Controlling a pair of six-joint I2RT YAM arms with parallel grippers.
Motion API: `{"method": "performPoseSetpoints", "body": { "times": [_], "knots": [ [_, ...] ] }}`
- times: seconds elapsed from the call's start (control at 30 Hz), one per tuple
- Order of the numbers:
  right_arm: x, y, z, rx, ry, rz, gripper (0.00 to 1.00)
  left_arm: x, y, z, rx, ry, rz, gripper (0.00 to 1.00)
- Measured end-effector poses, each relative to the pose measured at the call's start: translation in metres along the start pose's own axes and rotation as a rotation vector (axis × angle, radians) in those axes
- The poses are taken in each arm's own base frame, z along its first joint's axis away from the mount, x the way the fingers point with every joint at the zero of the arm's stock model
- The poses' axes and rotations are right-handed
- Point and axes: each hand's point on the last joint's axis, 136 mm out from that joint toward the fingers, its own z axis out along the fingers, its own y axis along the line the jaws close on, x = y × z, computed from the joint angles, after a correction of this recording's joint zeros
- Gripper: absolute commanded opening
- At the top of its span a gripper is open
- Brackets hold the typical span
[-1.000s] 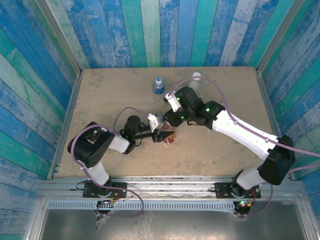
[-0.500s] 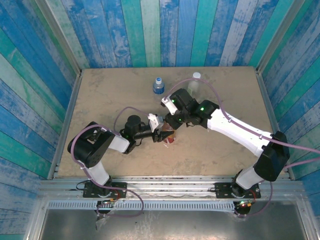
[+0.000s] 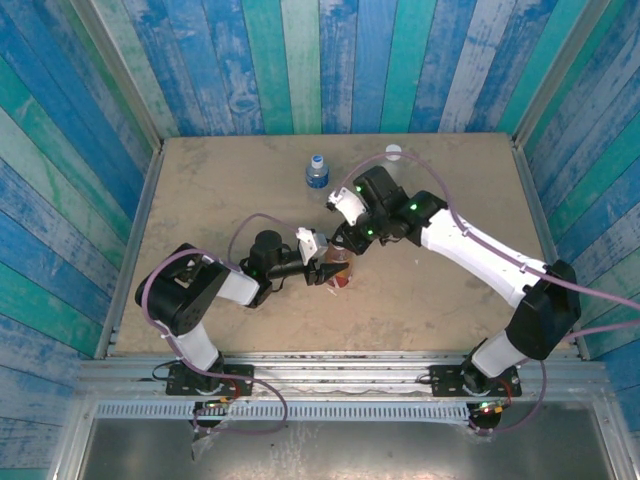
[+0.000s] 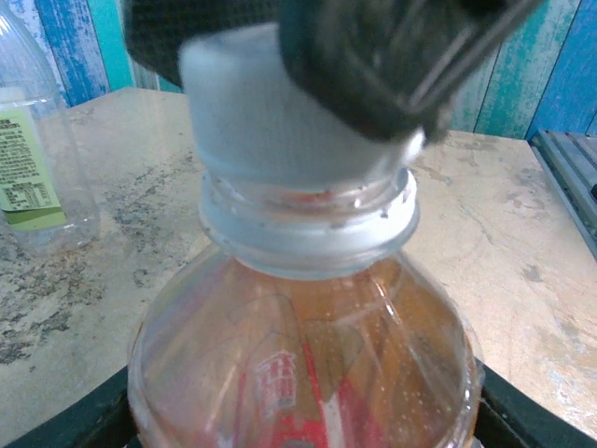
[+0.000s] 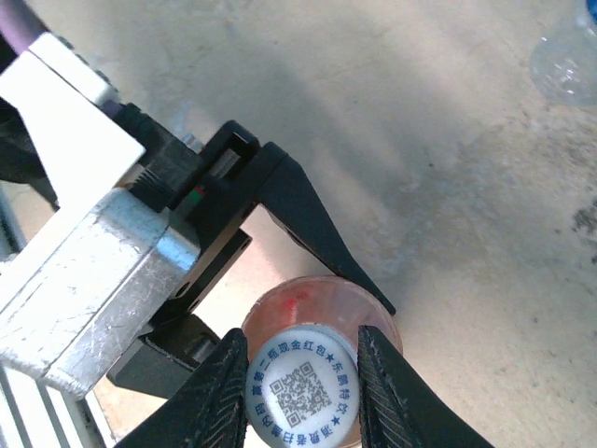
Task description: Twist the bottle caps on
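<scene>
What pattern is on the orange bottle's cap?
The cap is white with a black QR code ringed by blue characters; best in right wrist view.

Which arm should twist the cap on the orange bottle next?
Right: the right gripper pinches the white cap on the neck; the left gripper clamps the orange bottle low down, steadying it.

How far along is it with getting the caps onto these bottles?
Looks nearly done: the blue-capped bottle at the back is closed, and the pale bottle seems to carry a white top. In hand: the left fingers clamp the orange bottle while the right fingers pinch its white cap, seated on the neck. Left: twisting that cap tight.
</scene>
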Motion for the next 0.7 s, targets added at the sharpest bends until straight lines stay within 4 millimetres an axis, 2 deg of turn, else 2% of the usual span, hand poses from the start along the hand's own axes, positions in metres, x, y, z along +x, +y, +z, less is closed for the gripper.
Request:
{"method": "performPoseSetpoints", "body": {
  "times": [0.3,0.53,0.7],
  "knots": [
    [0.0008,0.0041,0.0010,-0.141,-0.014,-0.173,0.24,0.0000,-0.0006,-0.0001,0.004,0.000,0.000,0.60],
    [0.0016,0.0055,0.0008,-0.147,-0.017,-0.271,0.25,0.0001,-0.0008,0.0000,0.005,0.000,0.001,0.60],
    [0.0033,0.0081,0.0005,-0.119,-0.036,-0.331,0.22,0.0001,-0.0013,-0.0001,0.008,0.000,0.006,0.60]
  ]
}}
